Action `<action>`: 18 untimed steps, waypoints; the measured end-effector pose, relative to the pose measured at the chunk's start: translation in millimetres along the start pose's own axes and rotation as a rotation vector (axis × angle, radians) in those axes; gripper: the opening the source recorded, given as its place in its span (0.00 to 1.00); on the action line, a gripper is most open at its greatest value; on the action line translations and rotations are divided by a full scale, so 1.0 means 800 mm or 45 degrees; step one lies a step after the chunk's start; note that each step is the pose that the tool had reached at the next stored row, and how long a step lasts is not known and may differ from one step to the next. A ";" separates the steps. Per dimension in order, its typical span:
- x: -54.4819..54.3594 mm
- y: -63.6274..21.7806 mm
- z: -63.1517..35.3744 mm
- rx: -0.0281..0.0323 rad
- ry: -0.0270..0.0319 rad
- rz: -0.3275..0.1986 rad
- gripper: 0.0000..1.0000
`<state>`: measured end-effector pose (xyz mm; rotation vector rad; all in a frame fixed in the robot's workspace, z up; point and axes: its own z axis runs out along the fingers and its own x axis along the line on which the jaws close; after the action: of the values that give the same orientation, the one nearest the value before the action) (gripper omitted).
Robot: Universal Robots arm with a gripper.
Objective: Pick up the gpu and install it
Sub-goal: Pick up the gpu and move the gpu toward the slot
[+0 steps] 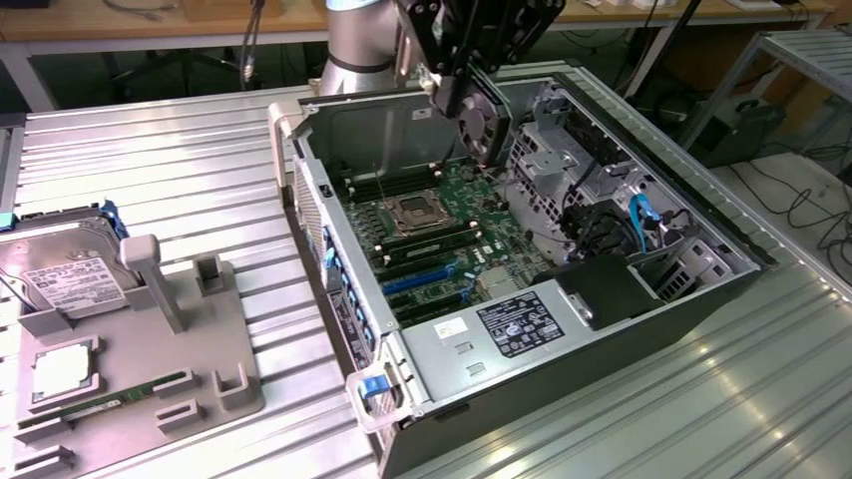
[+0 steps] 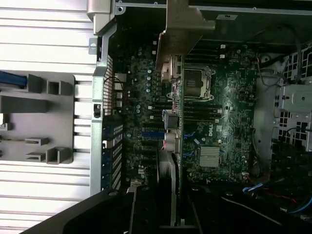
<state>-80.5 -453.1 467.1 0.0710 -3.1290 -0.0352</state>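
gripper (image 1: 450, 82) holds the gpu (image 1: 482, 128) over the open case (image 1: 429, 351), motherboard (image 1: 446, 228) inside.

Black-shrouded gpu (image 1: 481, 124) on edge, aloft

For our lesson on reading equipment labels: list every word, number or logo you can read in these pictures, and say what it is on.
Nothing can be read for certain.
Too small: power supply label.
Too small: hard drive label.
Blurred: motherboard markings.
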 end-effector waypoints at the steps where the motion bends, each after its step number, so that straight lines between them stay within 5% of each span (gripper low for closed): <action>1: -0.003 0.000 0.001 0.0000 0.0000 0.000 0.28; 7: -0.032 -0.002 0.008 -0.0001 -0.0006 0.000 0.28; 12: -0.072 -0.003 0.015 -0.0001 -0.0024 0.000 0.28; 18: -0.079 -0.004 0.016 0.0001 -0.0027 0.000 0.28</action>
<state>-17.1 -452.9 453.2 0.0710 -3.1311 -0.0352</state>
